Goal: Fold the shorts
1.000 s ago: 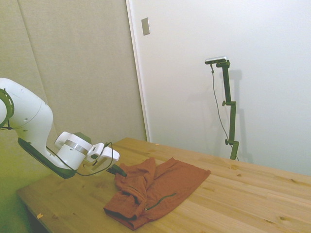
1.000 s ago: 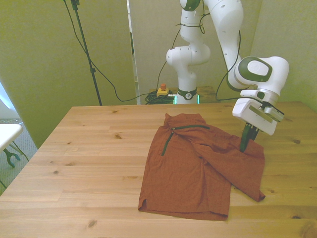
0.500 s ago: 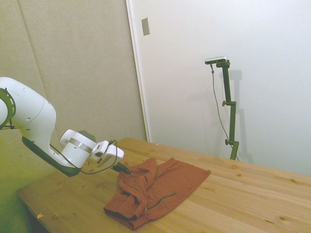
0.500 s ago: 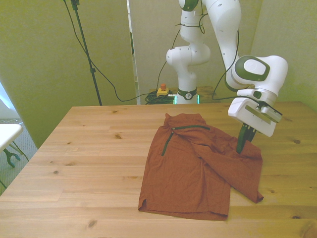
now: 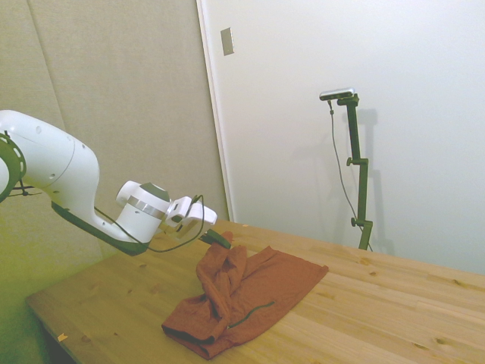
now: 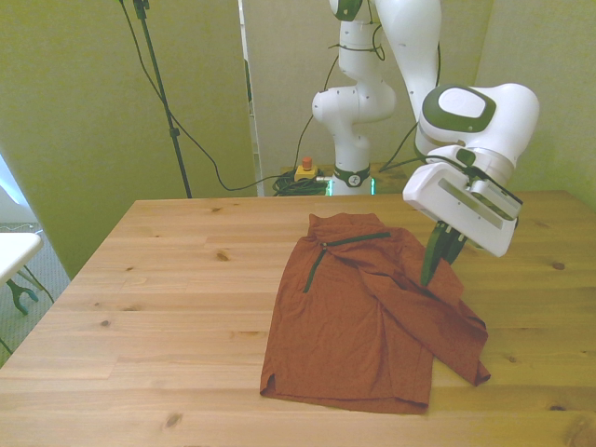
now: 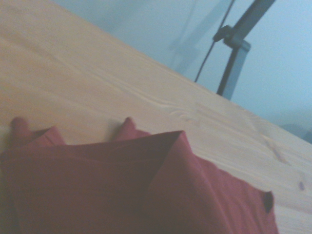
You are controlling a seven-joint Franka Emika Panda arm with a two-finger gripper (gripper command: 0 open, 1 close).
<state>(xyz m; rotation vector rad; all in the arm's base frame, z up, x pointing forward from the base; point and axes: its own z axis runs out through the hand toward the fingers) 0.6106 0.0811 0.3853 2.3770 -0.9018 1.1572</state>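
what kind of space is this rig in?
Probably an indoor robot lab or test room: a white arm's gripper lifts one edge of the shorts off a wooden table, with plain padded walls and a cable bundle behind.

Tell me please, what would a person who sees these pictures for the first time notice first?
First, the rust-red shorts, spread on the wooden table near its middle. Next, the white arm's pincer, shut on a fold of the shorts at the front view's right and holding that edge above the table. A thin dark line on the cloth also catches the eye, toward the far end of the shorts.
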